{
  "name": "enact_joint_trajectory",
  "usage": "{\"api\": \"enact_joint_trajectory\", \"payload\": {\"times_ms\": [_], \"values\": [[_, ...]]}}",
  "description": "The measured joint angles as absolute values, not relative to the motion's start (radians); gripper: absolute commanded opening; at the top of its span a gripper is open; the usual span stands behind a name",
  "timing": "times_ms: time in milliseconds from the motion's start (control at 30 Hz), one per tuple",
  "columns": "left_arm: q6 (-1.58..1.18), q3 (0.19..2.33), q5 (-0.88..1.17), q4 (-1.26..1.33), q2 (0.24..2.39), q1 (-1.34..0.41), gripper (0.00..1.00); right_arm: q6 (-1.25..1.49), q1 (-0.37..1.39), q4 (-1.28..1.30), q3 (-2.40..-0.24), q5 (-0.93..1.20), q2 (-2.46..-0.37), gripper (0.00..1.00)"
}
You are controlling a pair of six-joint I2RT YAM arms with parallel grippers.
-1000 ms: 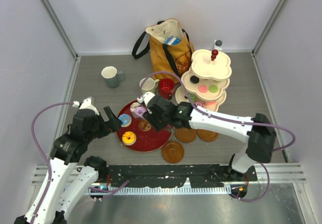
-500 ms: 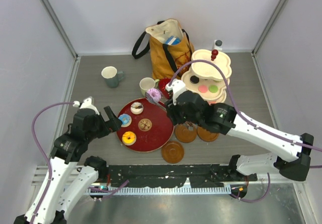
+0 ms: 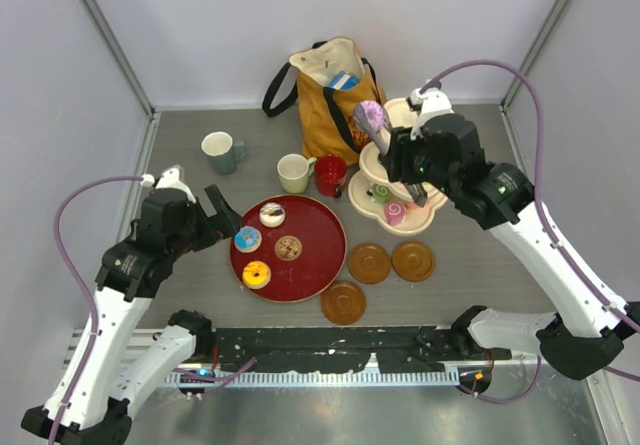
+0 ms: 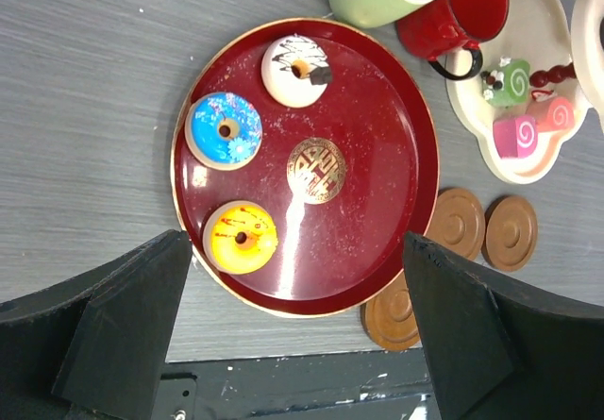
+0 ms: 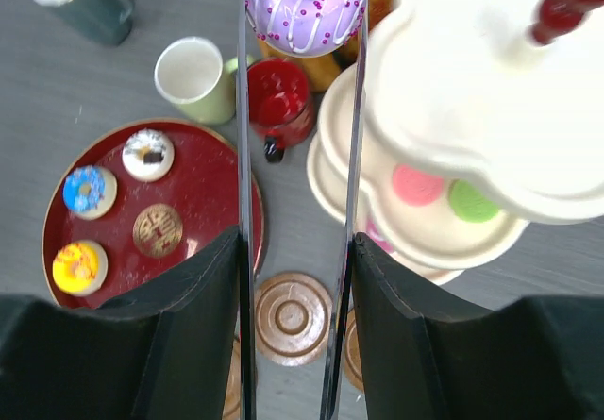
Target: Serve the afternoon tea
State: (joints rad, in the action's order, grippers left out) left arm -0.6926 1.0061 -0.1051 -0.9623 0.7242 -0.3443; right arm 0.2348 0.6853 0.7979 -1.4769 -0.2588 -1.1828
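- The left gripper [image 3: 215, 230] was seen with its jaws spread wide and nothing between them, poised beside the left rim of the red tray [image 3: 330, 265], toward the near-left part of the tabletop.
- Three donuts were left on that tray: a blue one [image 3: 248, 238], a white one [image 3: 272, 213] and a yellow one [image 3: 256, 274]. All were nearer the left arm than the right.
- The purple donut [image 5: 304, 7] was gripped across its width by metal tongs in the right gripper [image 3: 378, 125], frosting side up. It was held high over the far-right part of the tabletop.
- The coming move was judged to turn on one relation: the top tier [image 5: 453, 99] of the cream stand lay just right of the held donut (close, but apart from it). A short shift rightward would probably be needed before release. Which tier was meant could not be told.
- The right arm was reared up and reached forward, with its wrist tilted leftward over the stand.
- Two macarons, a pink macaron [image 5: 420, 184] and a green macaron [image 5: 472, 201], were already set on the middle tier.
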Motion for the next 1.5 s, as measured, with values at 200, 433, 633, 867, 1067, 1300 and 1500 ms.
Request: {"api": "enact_joint_trajectory", "payload": {"times_ms": [200,433,633,867,1067,1300,1500], "values": [[-0.673,1.060,-0.116,-0.961,0.778,-0.344,1.00,0.227,0.542,0.821,-1.567,-0.221,-1.201,0.41],[-0.671,1.078,-0.121,-0.959,0.823,-0.344,1.00,0.227,0.468,0.872,-1.571,-0.204,-1.227,0.44],[-0.672,1.078,-0.121,-0.959,0.827,-0.344,1.00,0.236,0.468,0.893,-1.513,-0.200,-1.216,0.49],[-0.672,1.077,-0.120,-0.959,0.826,-0.344,1.00,0.252,0.468,0.915,-1.486,-0.231,-1.194,0.59],[-0.672,1.077,-0.120,-0.959,0.826,-0.344,1.00,0.258,0.468,0.922,-1.479,-0.252,-1.150,0.64],[-0.672,1.077,-0.120,-0.961,0.810,-0.344,1.00,0.256,0.467,0.931,-1.481,-0.254,-1.127,0.64],[-0.671,1.077,-0.125,-0.971,0.786,-0.344,1.00,0.238,0.467,0.939,-1.502,-0.257,-1.076,0.63]]}}
